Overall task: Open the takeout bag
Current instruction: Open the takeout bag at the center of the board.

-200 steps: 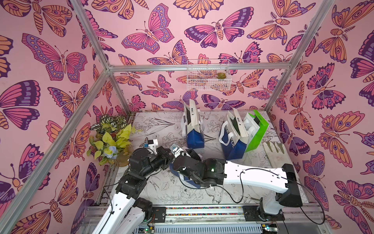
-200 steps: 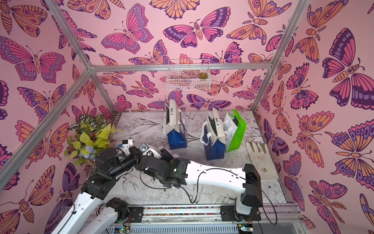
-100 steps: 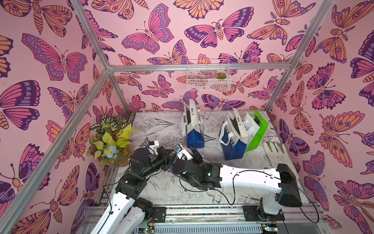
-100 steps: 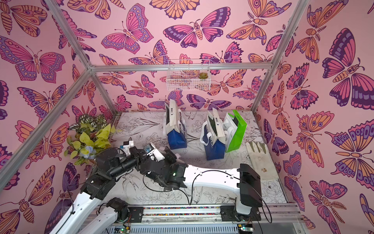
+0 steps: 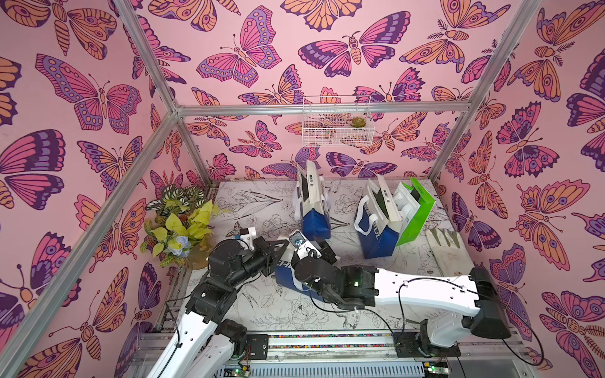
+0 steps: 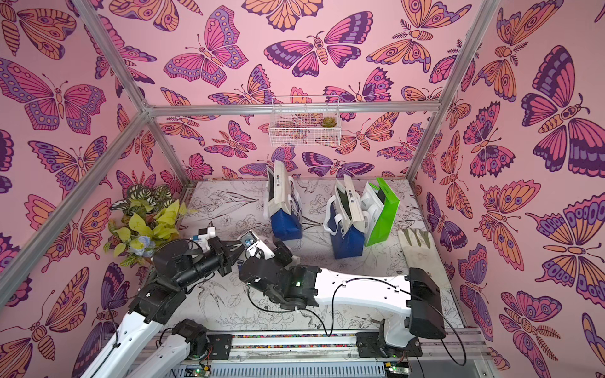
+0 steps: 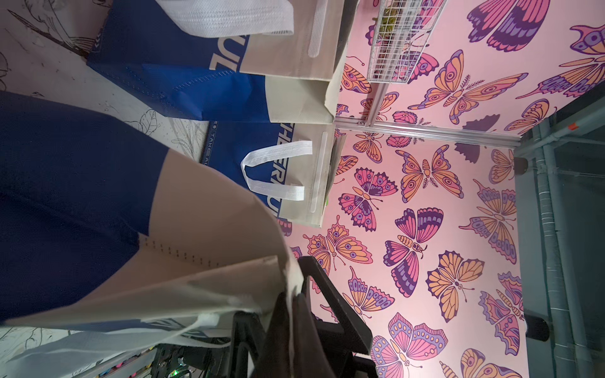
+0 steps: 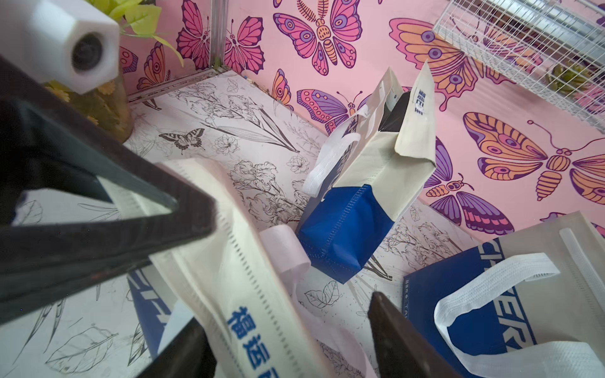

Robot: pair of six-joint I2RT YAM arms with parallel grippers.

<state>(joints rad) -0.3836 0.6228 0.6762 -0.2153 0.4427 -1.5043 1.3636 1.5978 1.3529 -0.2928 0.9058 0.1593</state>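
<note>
The takeout bag (image 5: pixel 284 274) sits at the front of the table (image 5: pixel 262 304), blue base down, long axis tilted up toward its beige mouth, whose rim is pinched tight in the left gripper (image 7: pixel 292 296). The right gripper (image 8: pixel 286 314) gapes astride that rim, gripping nothing. 1 second ago it hung further left, closer to the left gripper.

Takeout bag (image 5: pixel 284 274) sits near-centre; second bag (image 5: pixel 314 212) stands behind it, third bag (image 5: pixel 376 229) right of that, glove (image 5: pixel 447 248) rightmost, plant (image 5: pixel 180 225) left.

Blue-and-beige takeout bag (image 5: pixel 283 274), near front, largely hidden
</note>
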